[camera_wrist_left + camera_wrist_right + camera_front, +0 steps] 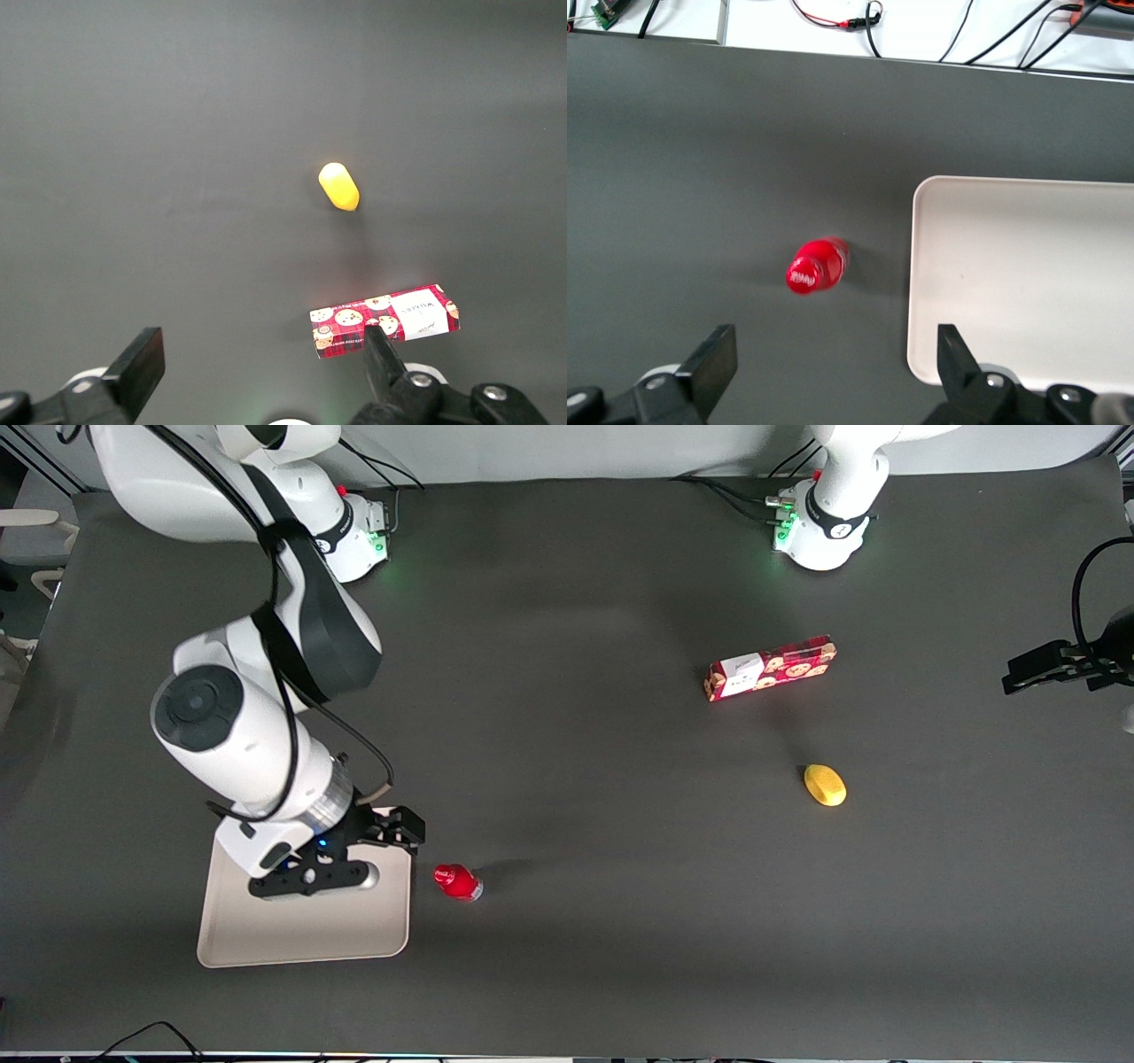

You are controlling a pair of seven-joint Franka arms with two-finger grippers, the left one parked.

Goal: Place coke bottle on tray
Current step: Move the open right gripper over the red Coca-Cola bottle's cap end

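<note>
The coke bottle (458, 882) is a small red bottle standing upright on the dark table, just off the tray's edge on the side toward the parked arm. Seen from above in the right wrist view, the coke bottle (818, 266) shows its red cap. The beige tray (301, 934) lies flat with nothing on its surface. My gripper (397, 834) hovers over the tray's corner, a little farther from the front camera than the bottle. It is open, and between its fingers the gripper (833, 354) holds nothing, with the bottle ahead of it and the tray (1028, 283) beside it.
A red cookie box (771, 668) and a yellow oval object (825, 785) lie toward the parked arm's end of the table; the left wrist view shows the box (385, 320) and the yellow object (339, 186). Cables (868, 18) run along the table's edge.
</note>
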